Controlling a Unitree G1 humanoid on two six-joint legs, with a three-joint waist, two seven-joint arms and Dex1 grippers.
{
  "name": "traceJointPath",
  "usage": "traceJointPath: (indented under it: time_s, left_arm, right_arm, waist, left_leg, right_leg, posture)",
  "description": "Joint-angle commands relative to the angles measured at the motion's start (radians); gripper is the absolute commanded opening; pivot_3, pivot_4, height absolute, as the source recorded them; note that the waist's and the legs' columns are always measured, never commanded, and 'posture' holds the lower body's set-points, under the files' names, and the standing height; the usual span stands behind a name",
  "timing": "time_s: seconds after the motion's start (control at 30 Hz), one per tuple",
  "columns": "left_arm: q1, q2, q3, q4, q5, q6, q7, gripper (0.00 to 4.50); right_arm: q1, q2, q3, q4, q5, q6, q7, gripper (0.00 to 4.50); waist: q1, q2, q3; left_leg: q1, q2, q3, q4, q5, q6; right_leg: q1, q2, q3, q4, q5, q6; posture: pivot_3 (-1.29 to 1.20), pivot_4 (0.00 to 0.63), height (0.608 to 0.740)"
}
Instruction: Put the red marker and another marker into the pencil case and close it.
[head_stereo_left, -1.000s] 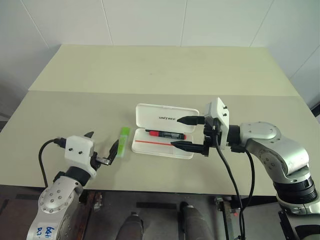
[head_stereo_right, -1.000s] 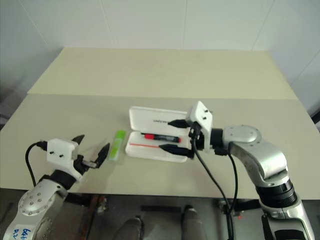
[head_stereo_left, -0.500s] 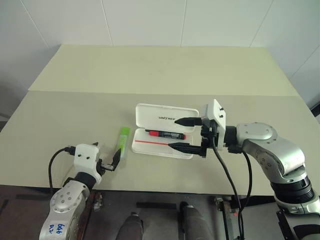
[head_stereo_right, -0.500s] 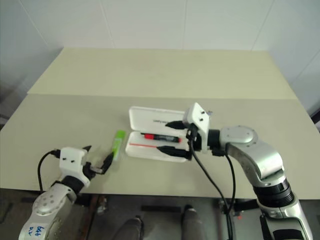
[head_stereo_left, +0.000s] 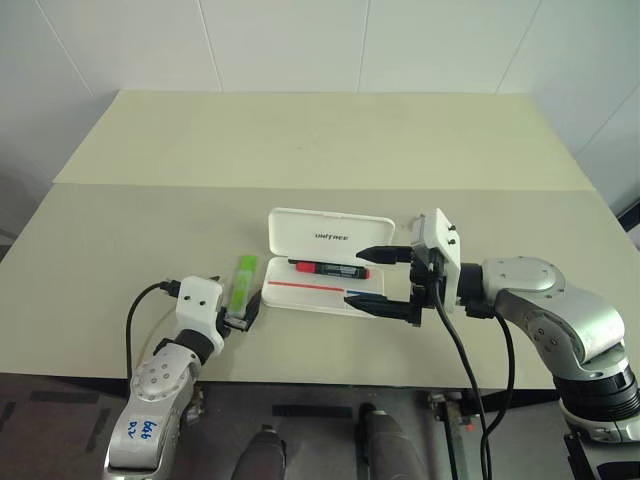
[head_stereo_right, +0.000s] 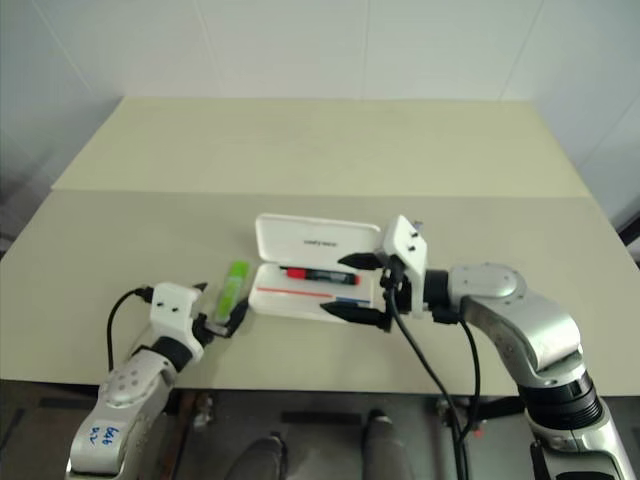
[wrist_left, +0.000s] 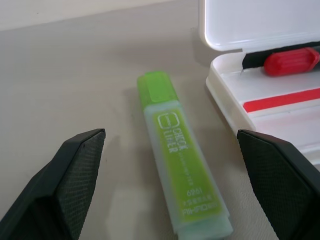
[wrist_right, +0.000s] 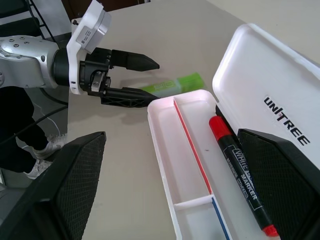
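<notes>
The pencil case (head_stereo_left: 300, 293) lies open mid-table, its white lid (head_stereo_left: 300, 228) tilted back with black lettering. The red marker (head_stereo_left: 330, 268) rests inside along the hinge side, red cap toward my left. The other marker, a pale green highlighter (head_stereo_left: 242, 282), lies on the table just left of the case. My left gripper (head_stereo_left: 238, 312) is open and low at the highlighter's near end, with a black finger (wrist_left: 65, 185) on each side of it and no contact. My right gripper (head_stereo_left: 354, 276) hovers open over the case's right end, pointing left, with nothing in it.
The beige table's front edge (head_stereo_left: 330, 372) runs nearer to me than both grippers. A seam (head_stereo_left: 300, 186) crosses the table beyond the case, with bare surface past it up to the white wall. A black cable (head_stereo_left: 462, 350) hangs from my right wrist.
My left gripper has dropped and moved in toward the green highlighter, and now straddles its near end. The right gripper, case and red marker have stayed put.
</notes>
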Motion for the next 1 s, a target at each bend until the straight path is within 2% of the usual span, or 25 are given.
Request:
traceJointPath:
  time_s: [0.03, 0.47, 0.57, 0.83, 1.0]
  left_arm:
    - [-0.016, 0.001, -0.005, -0.003, 0.008, 0.038, 0.004, 4.5]
    - [-0.018, 0.039, -0.021, -0.032, 0.028, 0.239, 0.009, 4.5]
    - [-0.03, 0.05, -0.029, -0.036, 0.028, 0.293, 0.009, 3.88]
    - [-0.05, 0.052, -0.024, -0.019, 0.031, 0.308, 0.012, 1.18]
    - [-0.067, 0.063, 0.005, -0.024, 0.028, 0.344, 0.017, 1.1]
  right_arm:
    - [-0.001, -0.014, -0.04, -0.044, 0.019, -0.007, -0.007, 4.47]
    - [0.011, -0.025, -0.05, -0.053, 0.022, -0.009, -0.027, 4.47]
    - [0.016, -0.022, -0.062, -0.056, 0.035, -0.011, -0.025, 4.5]
    - [0.079, 0.001, -0.104, -0.06, 0.06, -0.065, -0.012, 4.5]
    - [0.094, -0.01, -0.105, -0.06, 0.056, -0.075, -0.004, 4.5]
  waist:
    - [0.0, 0.0, 0.0]
    - [0.0, 0.0, 0.0]
    - [-0.003, 0.0, 0.0]
    - [-0.006, -0.001, -0.001]
    - [-0.01, -0.002, -0.001]
  left_leg:
    - [0.0, 0.0, 0.0, 0.0, 0.0, 0.0]
    - [0.001, 0.0, 0.0, 0.0, 0.0, 0.0]
    - [0.003, 0.0, 0.0, 0.0, 0.0, 0.0]
    - [0.005, 0.0, 0.0, 0.0, 0.0, 0.0]
    - [0.012, 0.0, 0.0, 0.0, 0.0, 0.0]
  right_leg:
    - [0.0, 0.0, 0.0, 0.0, 0.0, 0.0]
    - [0.005, 0.0, 0.0, 0.0, 0.0, 0.0]
    - [0.009, 0.0, 0.0, -0.002, 0.0, 0.0]
    - [0.01, 0.0, 0.0, -0.002, 0.0, 0.0]
    - [0.011, 0.001, 0.0, -0.003, -0.001, 0.002]
  posture:
    - [0.0, 0.15, 0.74]
    - [0.0, 0.15, 0.74]
    - [0.0, 0.15, 0.74]
    - [0.0, 0.15, 0.74]
    - [0.0, 0.15, 0.74]
